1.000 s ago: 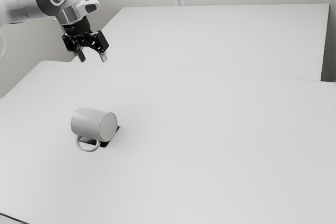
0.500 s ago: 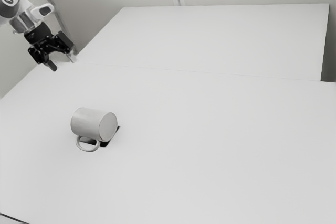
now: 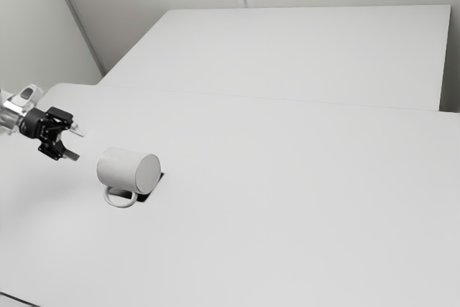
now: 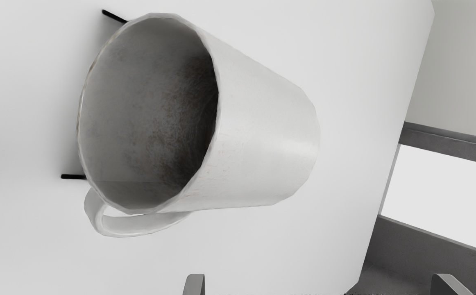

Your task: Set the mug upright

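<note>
On tbl (image 3: 287, 242), mug (image 3: 119, 168) on its side nr open fingers (image 3: 70, 155).

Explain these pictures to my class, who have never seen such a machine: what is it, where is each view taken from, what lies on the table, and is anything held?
It is a simulated robot arm ending in a black two-fingered hand. The exterior view looks on from the arm's side; the wrist view comes from a camera on the hand. On the white table a pale mug lies on its side, with a looped handle. Nothing is held: the hand is open, clear of the mug.
</note>
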Controlling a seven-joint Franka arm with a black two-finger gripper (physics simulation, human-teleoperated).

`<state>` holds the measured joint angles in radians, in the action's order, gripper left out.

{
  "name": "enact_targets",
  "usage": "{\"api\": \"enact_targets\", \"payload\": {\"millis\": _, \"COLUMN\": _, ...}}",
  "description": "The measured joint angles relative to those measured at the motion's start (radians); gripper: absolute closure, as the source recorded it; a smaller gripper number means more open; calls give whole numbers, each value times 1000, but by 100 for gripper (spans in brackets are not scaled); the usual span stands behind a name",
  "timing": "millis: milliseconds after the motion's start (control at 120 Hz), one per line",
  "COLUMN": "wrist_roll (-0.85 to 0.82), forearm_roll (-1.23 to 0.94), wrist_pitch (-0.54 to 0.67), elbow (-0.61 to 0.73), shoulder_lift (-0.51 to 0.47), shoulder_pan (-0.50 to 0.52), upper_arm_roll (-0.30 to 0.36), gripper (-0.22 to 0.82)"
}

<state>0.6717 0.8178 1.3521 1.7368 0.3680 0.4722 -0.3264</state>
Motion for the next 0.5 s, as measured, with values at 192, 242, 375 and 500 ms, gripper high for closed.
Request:
{"api": "enact_targets", "payload": {"millis": 192, "wrist_roll": 129, "forearm_roll": 80, "wrist_pitch": -26, "elbow": -66, "shoulder_lift": 106, "shoulder_pan": 13, "upper_arm_roll": 1, "gripper": 0}}
{"api": "enact_targets", "payload": {"millis": 242, "wrist_roll": 157, "forearm_roll": 105, "wrist_pitch": -30, "elbow": -72, "shoulder_lift": 134, "shoulder_pan": 16, "upper_arm_roll": 2, "gripper": 0}}
{"api": "enact_targets", "payload": {"millis": 375, "wrist_roll": 220, "forearm_roll": 175, "wrist_pitch": -37, "elbow": -74, "shoulder_lift": 191, "shoulder_pan": 14, "upper_arm_roll": 14, "gripper": 0}}
{"api": "enact_targets", "payload": {"millis": 500, "wrist_roll": 264, "forearm_roll": 206, "wrist_pitch": -54, "elbow": -28, "shoulder_lift": 183, "shoulder_pan": 5, "upper_arm_roll": 27, "gripper": 0}}
